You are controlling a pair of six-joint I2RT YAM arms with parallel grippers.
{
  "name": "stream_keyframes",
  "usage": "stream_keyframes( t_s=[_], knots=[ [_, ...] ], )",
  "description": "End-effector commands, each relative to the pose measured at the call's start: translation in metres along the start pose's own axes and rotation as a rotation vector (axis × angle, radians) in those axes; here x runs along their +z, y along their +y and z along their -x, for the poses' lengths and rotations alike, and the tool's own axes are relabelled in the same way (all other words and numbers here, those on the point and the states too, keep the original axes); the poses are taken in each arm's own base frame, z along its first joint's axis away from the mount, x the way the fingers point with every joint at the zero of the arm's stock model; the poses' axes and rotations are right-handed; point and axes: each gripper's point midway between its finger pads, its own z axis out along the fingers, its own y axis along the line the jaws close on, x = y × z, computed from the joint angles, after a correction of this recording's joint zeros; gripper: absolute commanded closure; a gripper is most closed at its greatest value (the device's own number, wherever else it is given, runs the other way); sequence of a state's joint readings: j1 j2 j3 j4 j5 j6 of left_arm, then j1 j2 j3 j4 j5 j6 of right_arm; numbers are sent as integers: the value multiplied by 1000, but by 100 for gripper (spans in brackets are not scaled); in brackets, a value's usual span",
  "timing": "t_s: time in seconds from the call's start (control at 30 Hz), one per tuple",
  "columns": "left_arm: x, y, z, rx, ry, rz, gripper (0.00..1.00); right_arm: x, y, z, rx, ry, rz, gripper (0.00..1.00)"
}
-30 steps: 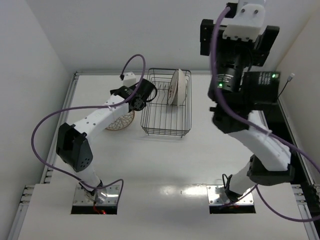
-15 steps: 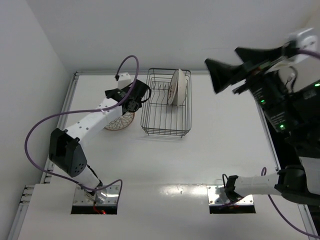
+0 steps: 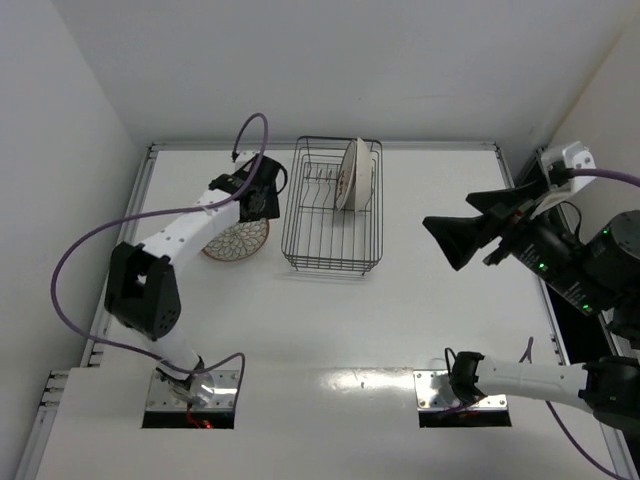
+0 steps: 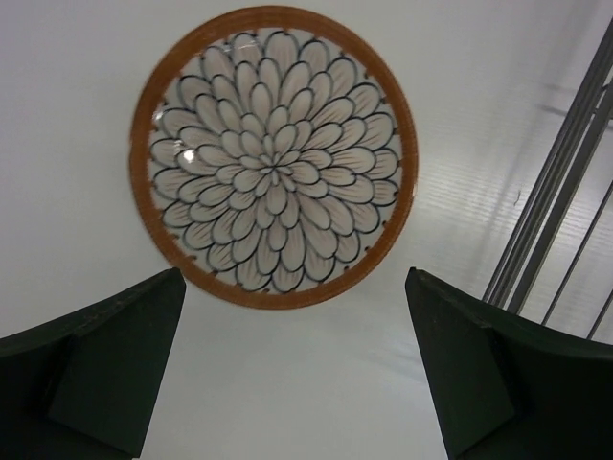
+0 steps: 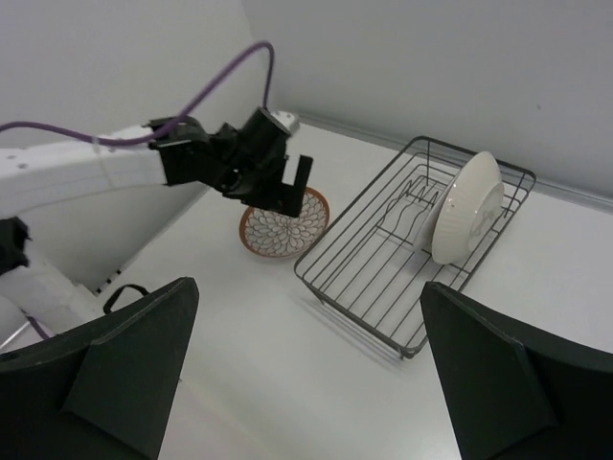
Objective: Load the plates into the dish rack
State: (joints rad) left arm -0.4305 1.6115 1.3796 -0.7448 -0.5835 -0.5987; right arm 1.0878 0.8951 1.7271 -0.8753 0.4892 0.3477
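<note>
Left pincer [image 4: 294,287] hangs spread wide over one petal plate [image 4: 274,158], flat on the counter [image 4: 77,96], with the dish rack [image 3: 325,230] just beside. Right pincer [image 5: 311,287] is wide, empty and well apart. White-backed plate [image 5: 466,208] stands upright in the rack; one or two, can't tell.

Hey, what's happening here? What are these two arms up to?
This robot is loading plates into a black wire dish rack. A white-backed plate already stands upright in it. The left gripper hovers open above a brown-rimmed petal-pattern plate lying flat on the table beside the rack, not touching it. The right gripper hangs open and empty off to the right.
</note>
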Motion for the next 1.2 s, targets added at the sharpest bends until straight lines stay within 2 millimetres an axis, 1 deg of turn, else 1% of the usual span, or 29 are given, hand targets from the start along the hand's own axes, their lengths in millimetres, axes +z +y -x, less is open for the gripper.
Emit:
stream_keyframes(
  t_s=[0.0, 0.03, 0.07, 0.1, 0.13, 0.17, 0.2, 0.23, 0.3, 0.4, 0.43, 0.47, 0.5, 0.53, 0.57, 0.6, 0.63, 0.67, 0.77, 0.83, 0.87, 0.9, 0.93, 0.97, 1.0, 1.07, 1.1, 1.13, 1.17],
  knots=[
    [18, -34, 16, 21, 17, -95, 0, -2, -4, 5, 33, 12, -35, 1],
    [34, -36, 8, 39, 55, -70, 0, 4, -2, 1, 11, 38, -40, 1],
    [36, -44, 13, 44, 57, -96, 0, 2, -3, 3, 4, 50, -43, 1],
    [42, -46, 13, 39, 70, -100, 0, 9, -1, -2, -20, 77, -49, 1],
    [50, -54, 12, 44, 83, -106, 0, 8, -1, -2, -27, 90, -52, 1],
    [58, -54, 7, 46, 105, -103, 0, 12, 0, -5, -32, 99, -54, 1],
    [63, -53, 12, 36, 102, -98, 0, 9, -1, -2, -40, 97, -53, 1],
    [66, -56, 8, 35, 122, -98, 0, 13, 0, -5, -45, 106, -55, 1],
    [81, -54, 0, 32, 159, -92, 0, 13, 0, -5, -45, 106, -55, 1],
    [90, -61, -14, 33, 218, -131, 0, 18, -1, -9, -55, 119, -76, 1],
    [98, -62, -19, 29, 242, -134, 0, 18, -1, -9, -55, 119, -76, 1],
    [101, -62, -27, 47, 268, -136, 0, 18, -1, -9, -55, 119, -76, 1],
    [104, -64, -26, 47, 269, -136, 0, 22, 0, -12, -61, 130, -79, 1],
    [110, -64, -33, 65, 286, -129, 0, 23, 0, -14, -68, 142, -81, 1],
    [108, -64, -36, 67, 298, -134, 0, 25, 0, -19, -78, 160, -85, 1],
    [111, -66, -42, 72, 315, -138, 0, 24, 0, -14, -82, 149, -82, 1],
    [113, -63, -40, 64, 316, -133, 0, 25, 1, -15, -88, 161, -84, 1],
    [117, -64, -46, 68, 331, -136, 1, 29, -1, -20, -101, 179, -101, 1],
    [125, -63, -55, 67, 364, -137, 3, 29, -2, -17, -110, 176, -108, 1],
    [126, -64, -59, 78, 375, -143, 6, 32, -1, -19, -115, 184, -110, 1],
    [129, -60, -57, 69, 376, -137, 7, 32, -1, -19, -115, 184, -110, 1],
    [132, -58, -60, 63, 390, -138, 11, 32, -2, -17, -111, 174, -117, 1],
    [132, -58, -60, 63, 390, -138, 13, 34, -2, -21, -117, 184, -120, 1],
    [137, -52, -66, 69, 406, -126, 16, 34, -2, -21, -117, 184, -120, 1],
    [139, -49, -65, 57, 412, -128, 19, 34, -4, -20, -118, 182, -128, 1],
    [142, -45, -72, 62, 430, -131, 27, 40, -2, -24, -148, 199, -130, 1],
    [141, -47, -73, 60, 435, -142, 32, 40, -2, -24, -148, 199, -130, 1],
    [142, -46, -77, 62, 440, -140, 42, 44, -1, -27, -168, 210, -130, 1],
    [145, -41, -80, 56, 445, -133, 48, 46, -1, -29, -184, 224, -132, 1]
  ],
)
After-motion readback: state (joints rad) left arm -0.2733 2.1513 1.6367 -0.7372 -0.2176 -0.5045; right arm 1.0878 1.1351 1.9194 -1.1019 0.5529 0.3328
